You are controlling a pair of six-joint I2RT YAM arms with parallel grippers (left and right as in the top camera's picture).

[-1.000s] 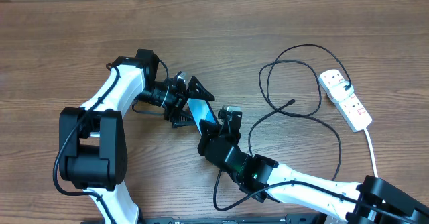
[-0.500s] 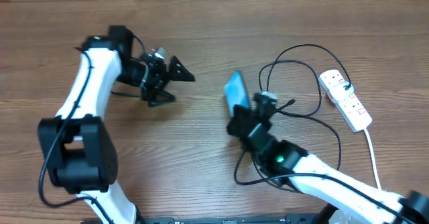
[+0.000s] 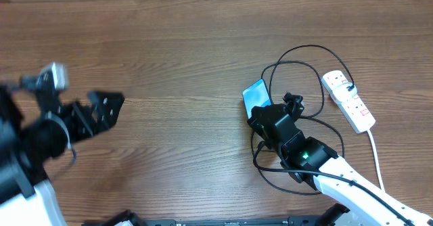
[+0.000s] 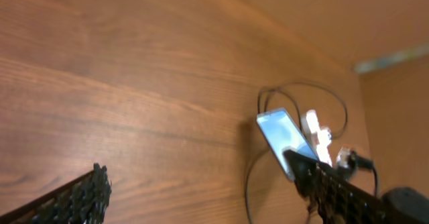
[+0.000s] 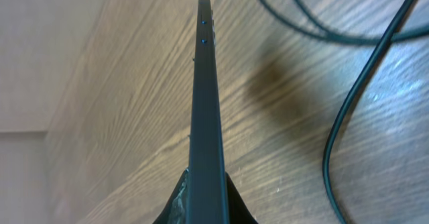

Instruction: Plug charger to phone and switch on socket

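My right gripper (image 3: pixel 265 121) is shut on the phone (image 3: pixel 257 95), a slim black-edged phone with a light blue screen, and holds it on edge above the table. In the right wrist view the phone (image 5: pixel 206 103) shows edge-on between the fingers (image 5: pixel 206 197). It also shows in the left wrist view (image 4: pixel 283 138). The black charger cable (image 3: pixel 301 63) lies in loops just right of the phone; its connector tip is hidden. The white power strip (image 3: pixel 348 101) with red switches and a black plug lies at the right. My left gripper (image 3: pixel 95 111) is open and empty, far left, its fingers (image 4: pixel 201 194) wide apart.
The power strip's white cord (image 3: pixel 375 155) runs toward the front right edge. Charger loops (image 5: pixel 348 83) lie on the wood right of the held phone. Bare wooden table (image 3: pixel 169 63) spans the middle and back.
My right gripper has carried the phone rightward to the cable loops. My left arm has swung away to the far left, open and empty.
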